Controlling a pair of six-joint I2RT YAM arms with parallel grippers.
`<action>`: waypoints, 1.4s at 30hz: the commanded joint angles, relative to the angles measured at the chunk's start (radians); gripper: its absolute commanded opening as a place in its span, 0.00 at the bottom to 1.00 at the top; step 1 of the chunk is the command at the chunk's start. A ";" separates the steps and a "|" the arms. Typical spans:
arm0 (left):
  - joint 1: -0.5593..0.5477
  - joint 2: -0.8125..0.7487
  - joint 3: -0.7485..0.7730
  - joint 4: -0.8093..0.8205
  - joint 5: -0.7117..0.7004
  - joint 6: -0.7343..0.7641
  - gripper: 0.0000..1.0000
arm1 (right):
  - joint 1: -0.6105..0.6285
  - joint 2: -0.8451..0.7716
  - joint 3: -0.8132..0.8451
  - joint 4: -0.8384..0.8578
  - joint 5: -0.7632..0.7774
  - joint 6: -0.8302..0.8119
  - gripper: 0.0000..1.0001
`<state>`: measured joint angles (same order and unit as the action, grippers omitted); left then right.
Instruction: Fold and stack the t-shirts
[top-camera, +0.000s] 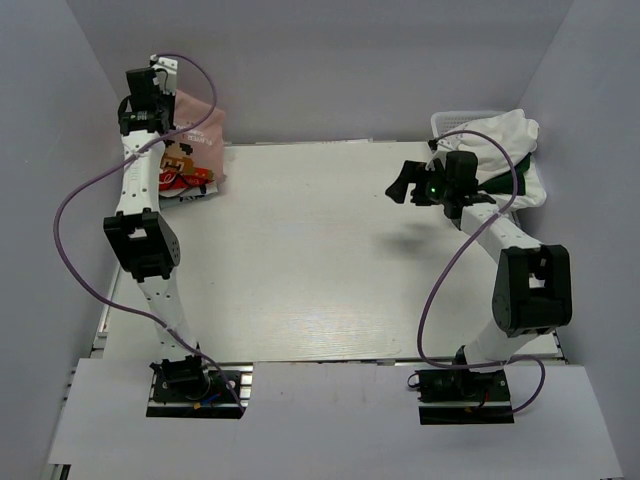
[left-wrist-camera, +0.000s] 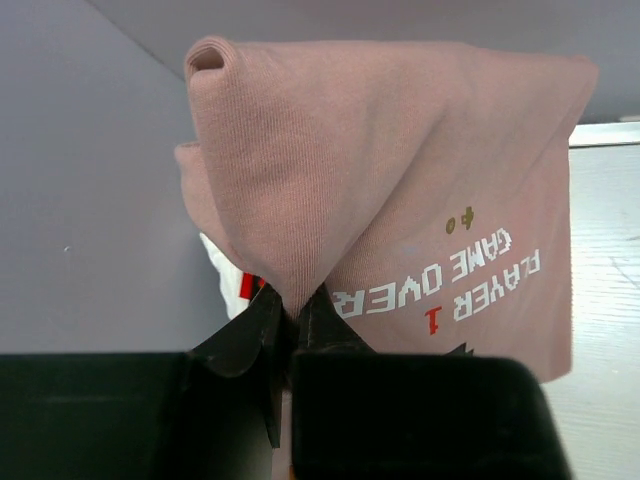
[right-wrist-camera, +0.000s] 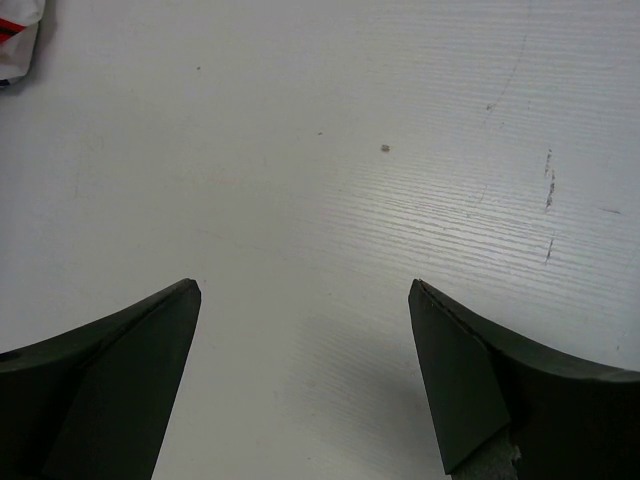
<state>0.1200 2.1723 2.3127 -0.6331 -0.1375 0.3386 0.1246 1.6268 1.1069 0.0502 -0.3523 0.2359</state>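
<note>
Left gripper (left-wrist-camera: 290, 312) is clamped on a bunched fold of the dusty-pink t-shirt (left-wrist-camera: 430, 170), with both black fingers pressed together and the cloth pinched between their tips. In the top view this gripper (top-camera: 150, 100) stands raised at the 10 o'clock corner of the table (top-camera: 330, 260), and the dusty-pink t-shirt (top-camera: 203, 128) hangs from it toward 4 o'clock, touching the wall behind. The garment is a fine ribbed knit, drawn into a cone above the pinch, with a rolled hem at its top edge. Its print reads "PLAYER 1 GAME OVER" in white letters with a red numeral, upside down in the left wrist view. Below the lifted shirt lies a white cloth with red marks (top-camera: 182, 176), also partly visible behind the fold (left-wrist-camera: 236, 285). Right gripper (right-wrist-camera: 305, 300) is spread wide and holds nothing, with bare tabletop showing between its fingers. In the top view it (top-camera: 405, 186) hovers at 2 o'clock over the table, pointing toward 9 o'clock. Behind it, the white t-shirts (top-camera: 505, 135) are heaped loosely in the basket (top-camera: 448, 119) at the 2 o'clock corner, spilling over its rim.
</note>
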 joint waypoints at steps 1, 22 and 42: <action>0.033 0.007 0.042 0.059 0.024 -0.009 0.00 | 0.003 0.016 0.056 0.007 -0.039 0.020 0.90; 0.167 0.118 0.022 0.162 0.065 -0.032 0.00 | 0.006 -0.077 0.041 -0.118 -0.020 0.025 0.90; 0.153 -0.049 -0.150 0.193 0.082 -0.213 1.00 | 0.004 -0.177 -0.028 -0.092 0.030 0.023 0.90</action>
<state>0.2977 2.2696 2.1876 -0.4347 -0.1150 0.1898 0.1268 1.5032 1.0946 -0.0799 -0.3172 0.2653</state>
